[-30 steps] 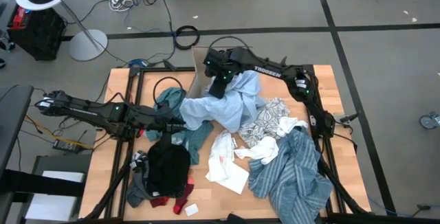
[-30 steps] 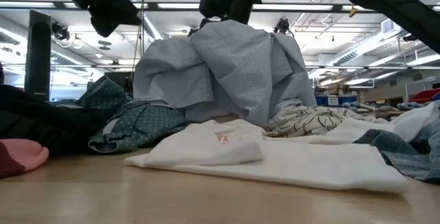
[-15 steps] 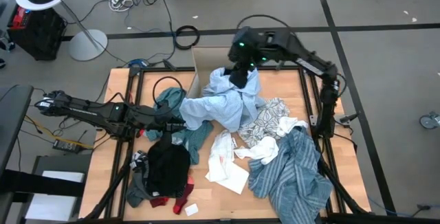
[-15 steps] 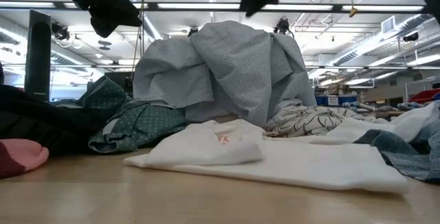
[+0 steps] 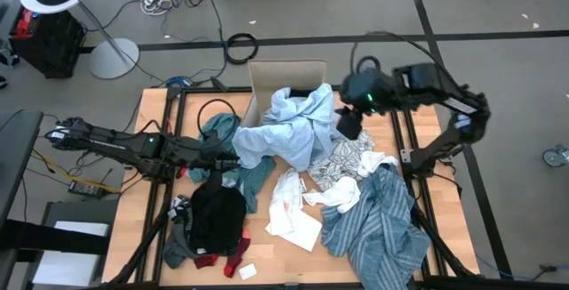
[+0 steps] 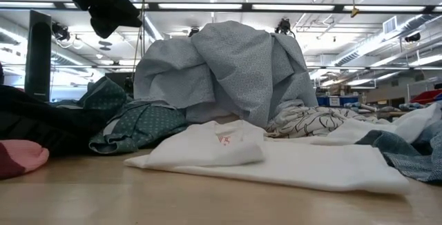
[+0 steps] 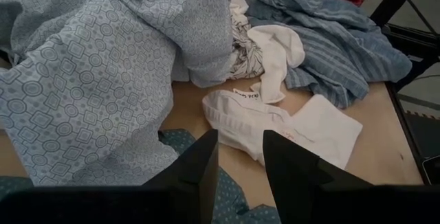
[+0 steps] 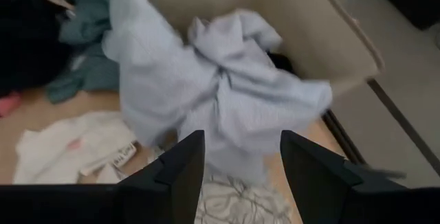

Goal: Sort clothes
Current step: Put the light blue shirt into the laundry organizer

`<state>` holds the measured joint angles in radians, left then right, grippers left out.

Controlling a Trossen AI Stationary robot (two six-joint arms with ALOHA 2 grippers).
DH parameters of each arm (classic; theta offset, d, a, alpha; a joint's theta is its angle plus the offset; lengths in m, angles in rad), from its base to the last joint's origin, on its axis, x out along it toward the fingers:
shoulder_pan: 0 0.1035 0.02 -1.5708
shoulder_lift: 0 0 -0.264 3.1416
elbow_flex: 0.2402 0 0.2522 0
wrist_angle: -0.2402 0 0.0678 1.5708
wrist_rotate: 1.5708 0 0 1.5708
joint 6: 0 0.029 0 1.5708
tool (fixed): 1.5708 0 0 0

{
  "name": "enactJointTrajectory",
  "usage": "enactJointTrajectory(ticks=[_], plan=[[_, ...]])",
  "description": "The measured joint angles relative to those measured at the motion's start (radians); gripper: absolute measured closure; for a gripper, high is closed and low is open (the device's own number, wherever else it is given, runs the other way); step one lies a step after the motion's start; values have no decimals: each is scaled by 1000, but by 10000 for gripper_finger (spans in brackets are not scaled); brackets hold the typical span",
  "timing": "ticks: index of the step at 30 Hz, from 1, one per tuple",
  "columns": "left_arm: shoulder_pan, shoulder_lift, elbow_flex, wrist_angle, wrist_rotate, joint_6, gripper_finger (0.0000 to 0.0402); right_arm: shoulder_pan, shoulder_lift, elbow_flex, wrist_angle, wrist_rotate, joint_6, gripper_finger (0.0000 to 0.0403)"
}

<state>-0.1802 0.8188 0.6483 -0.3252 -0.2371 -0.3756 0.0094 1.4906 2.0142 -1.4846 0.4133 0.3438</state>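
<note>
Right gripper [image 5: 348,123] withdrew — open; light-blue shirt [image 5: 293,125] dropped.

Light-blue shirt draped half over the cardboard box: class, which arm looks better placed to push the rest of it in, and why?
Probably the right. Its open pincer hangs empty beside the light-blue shirt and the cardboard box. The left pincer, also open, sits low by the teal garment, farther from the box.

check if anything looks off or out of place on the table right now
The large light-blue patterned shirt hangs half over the tan cardboard box's rim, partly inside, the rest spilling onto the table pile.
</note>
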Motion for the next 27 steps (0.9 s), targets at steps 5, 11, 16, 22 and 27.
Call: enactJointTrajectory(ticks=[5,11,16,22,27], plan=[[-8,0,0,-1,0,0,280,114,-180,-360,144,90,120,211],[-24,0,0,-1,-1,0,280,173,-359,-791,486,91,142,213],[-26,0,0,-1,-25,-1,280,161,-432,-1086,715,91,132,213],[-26,0,0,-1,-28,-1,280,111,-471,-1358,1040,130,0,214],[-26,0,0,8,-28,-3,280,30,-466,-1504,1320,141,-139,215]])
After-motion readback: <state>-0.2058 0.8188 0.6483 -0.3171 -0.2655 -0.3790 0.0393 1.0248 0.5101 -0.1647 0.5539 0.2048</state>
